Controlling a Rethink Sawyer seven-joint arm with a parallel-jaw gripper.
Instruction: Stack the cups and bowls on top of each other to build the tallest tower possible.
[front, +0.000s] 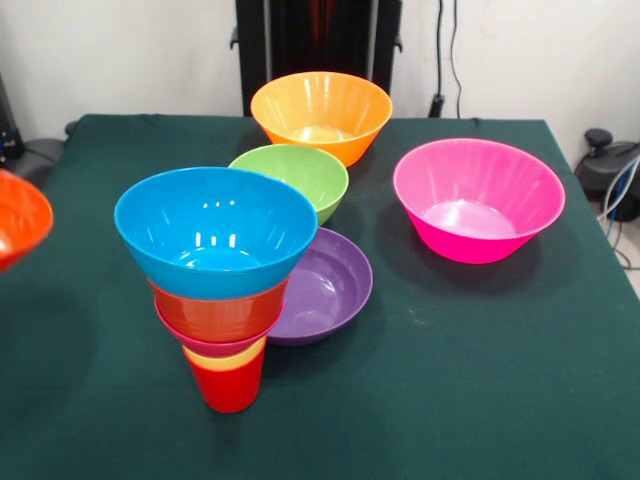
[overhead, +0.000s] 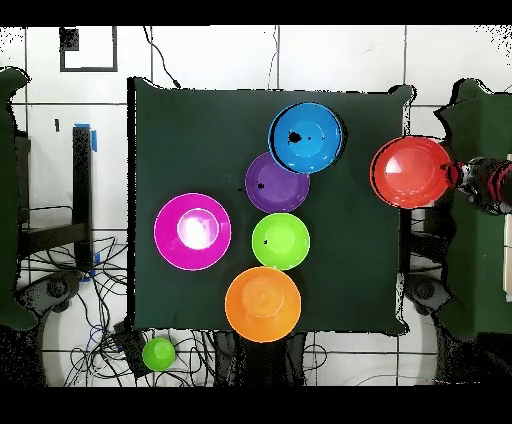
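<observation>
While bowls crowd the tower, table (near edge) lies open.

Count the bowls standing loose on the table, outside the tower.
4: orange bowl at one end of the table, green bowl next to it, purple bowl beside the tower, magenta-pink bowl apart. An orange-red bowl hangs off the edge.

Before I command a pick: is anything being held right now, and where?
The orange-red bowl, gripped at its rim by the robot's gripper. The robot's gripper is in view from above.
</observation>
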